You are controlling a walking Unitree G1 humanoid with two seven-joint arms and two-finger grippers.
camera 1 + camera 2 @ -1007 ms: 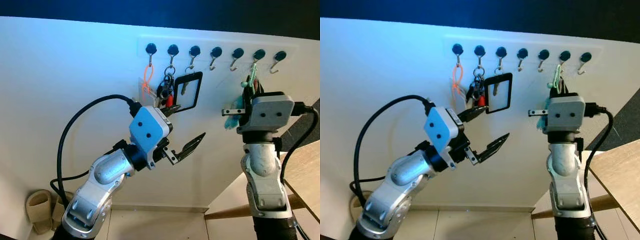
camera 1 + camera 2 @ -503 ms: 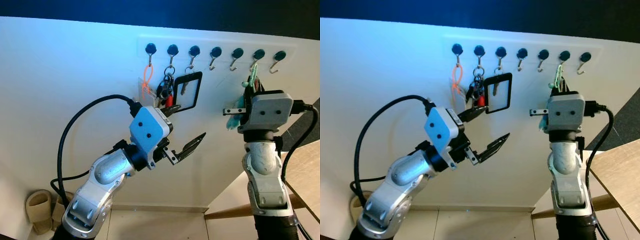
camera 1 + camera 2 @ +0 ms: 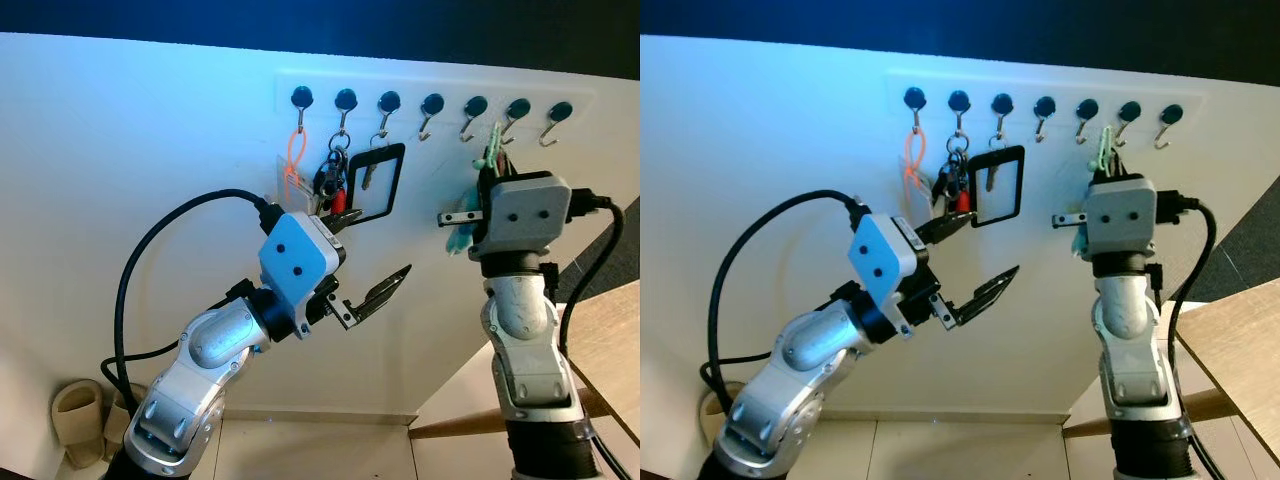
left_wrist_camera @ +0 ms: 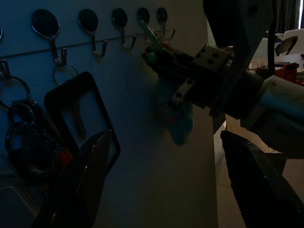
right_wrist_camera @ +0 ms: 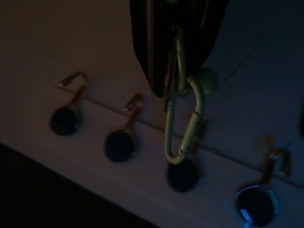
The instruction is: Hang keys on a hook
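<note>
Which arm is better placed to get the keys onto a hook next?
Right. The right gripper holds the green carabiner close to the hooks, while the left gripper is open, lower.

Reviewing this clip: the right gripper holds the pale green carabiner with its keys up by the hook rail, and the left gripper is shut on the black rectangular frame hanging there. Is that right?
Not quite. The left gripper is open and holds nothing; its fingers sit spread in front of the black rectangular frame, as the left eye view shows. The rest stands: the right gripper holds the pale green carabiner with its keys up by the hook rail.
</note>
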